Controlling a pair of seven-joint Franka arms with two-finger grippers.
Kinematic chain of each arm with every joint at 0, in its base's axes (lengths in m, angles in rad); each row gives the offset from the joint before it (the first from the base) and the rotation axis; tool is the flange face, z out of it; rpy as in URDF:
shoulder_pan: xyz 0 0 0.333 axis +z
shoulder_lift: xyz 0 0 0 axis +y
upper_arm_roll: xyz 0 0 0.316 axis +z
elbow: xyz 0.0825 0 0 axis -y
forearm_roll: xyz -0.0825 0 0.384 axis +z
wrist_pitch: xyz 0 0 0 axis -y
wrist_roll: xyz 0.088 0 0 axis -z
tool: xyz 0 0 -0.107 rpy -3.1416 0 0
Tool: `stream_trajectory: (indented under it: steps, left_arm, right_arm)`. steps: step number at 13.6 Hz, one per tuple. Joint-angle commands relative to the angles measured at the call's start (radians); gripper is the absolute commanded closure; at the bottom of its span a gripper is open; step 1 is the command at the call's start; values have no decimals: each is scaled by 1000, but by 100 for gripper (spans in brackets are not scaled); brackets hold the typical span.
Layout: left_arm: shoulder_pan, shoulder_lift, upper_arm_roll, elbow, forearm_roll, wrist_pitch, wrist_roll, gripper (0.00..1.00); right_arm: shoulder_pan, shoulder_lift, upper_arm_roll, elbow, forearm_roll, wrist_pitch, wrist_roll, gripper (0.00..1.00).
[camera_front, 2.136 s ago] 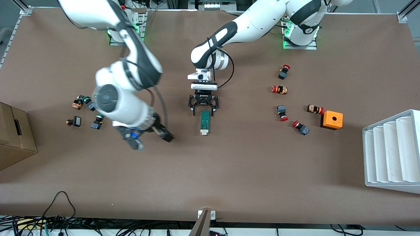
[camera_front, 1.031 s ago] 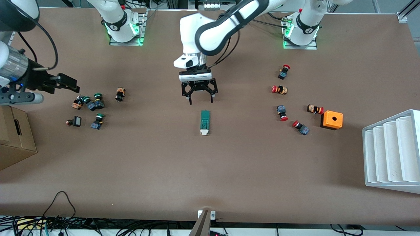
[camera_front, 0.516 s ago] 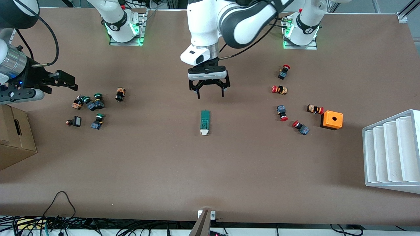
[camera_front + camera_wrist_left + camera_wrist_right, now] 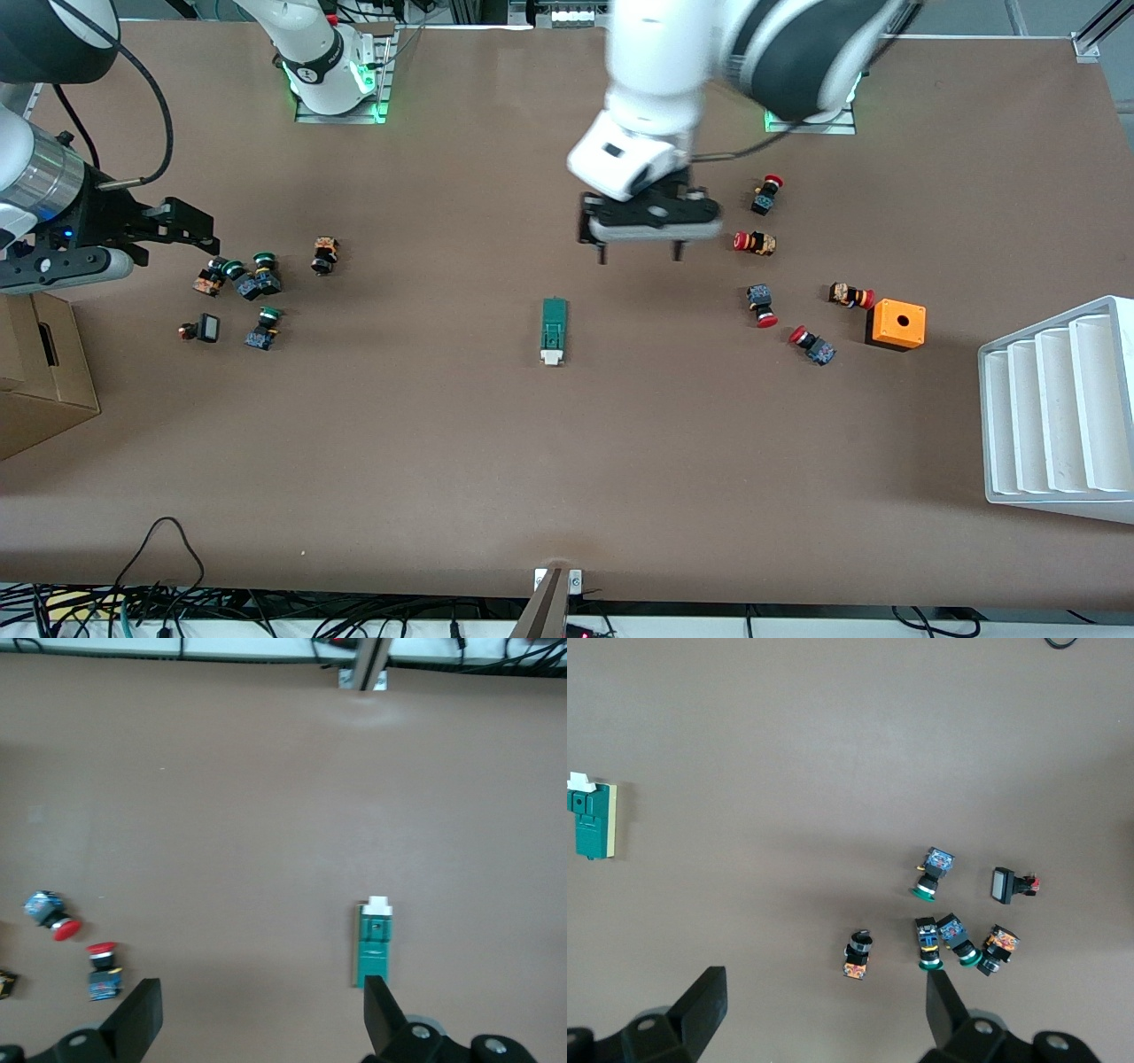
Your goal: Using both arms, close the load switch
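Here: one load switch [image 4: 553,331] lies flat mid-table, untouched, with five red-capped buttons [image 4: 761,304] and one orange box [image 4: 896,324] toward the left arm's end, and six buttons [image 4: 257,283], mostly green-capped, toward the right arm's end. Left gripper [image 4: 642,257] hangs over bare table between the switch and the red buttons, fingers spread and empty; right gripper [image 4: 182,228] hangs beside the green group, fingers likewise spread and empty, above bare table. The switch's long axis runs from robots to front camera, white end nearer that camera, nothing lying against it.
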Motion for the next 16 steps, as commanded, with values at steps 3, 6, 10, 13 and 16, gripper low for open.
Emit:
stream_trajectory:
  steps: [3,6,10,13,16]
  left_arm:
    - [71,-94,129,-21,-230,-79,228,0]
    - [89,-136,247,-24,-321,-159,437,0]
    - [109,-171,390,-28,-370,-245,674,0]
    - [115,-197,497,-48,-370,-263,880,0]
    - [111,-212,594,-54,-368,-288,968,0]
  right_arm:
    - [2,7,3,20,-21,-4,-6,1]
    - [2,7,3,20,-21,-3,-8,1]
    - [4,7,3,20,-21,-3,-3,1]
    - [4,8,3,20,-19,-2,-5,1]
    - [4,8,3,20,-19,-2,-3,1]
